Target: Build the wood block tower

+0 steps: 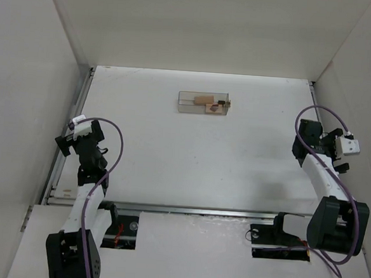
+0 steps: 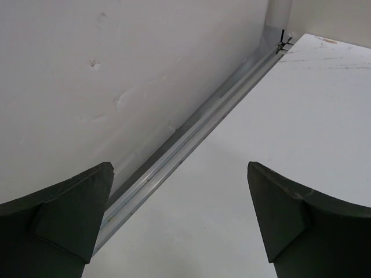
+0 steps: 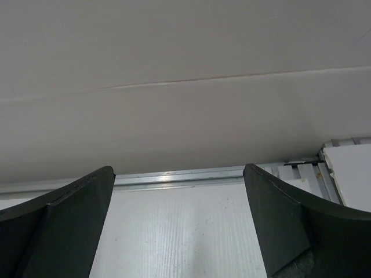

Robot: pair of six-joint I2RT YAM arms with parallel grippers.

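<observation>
- Wooden blocks (image 1: 208,103) all lie inside a clear box (image 1: 188,103) far out on the bench (image 1: 170,170). They are well ahead of both sets of jaws and roughly midway between them, forward and right of the left jaws, forward and left of the right jaws.
- Nothing of the tower is built. No block stands on another that I can make out, and none is out on the open bench.
- By my reckoning the whole job is left: get the pieces out of the box, lay a base, then stack upward.
- Left jaws, at the end of the left arm (image 1: 89,170), gape wide with nothing between them. They face the side wall and the metal rail (image 2: 191,145) at its foot, turned away from the box.
- Right jaws, on the right arm (image 1: 323,174), likewise stand wide apart and empty, looking at the opposite wall and the rail below it.
- Inside the box, a tan bar (image 1: 203,100) lies flat with its long axis running side to side. That puts it in line with the box's own long side and crossways to the reach of either arm.
- Next to it, on the side nearer the right jaws, sit a reddish-brown piece (image 1: 211,108) and a darker piece (image 1: 221,104). Both are too small for me to tell which way they point.
</observation>
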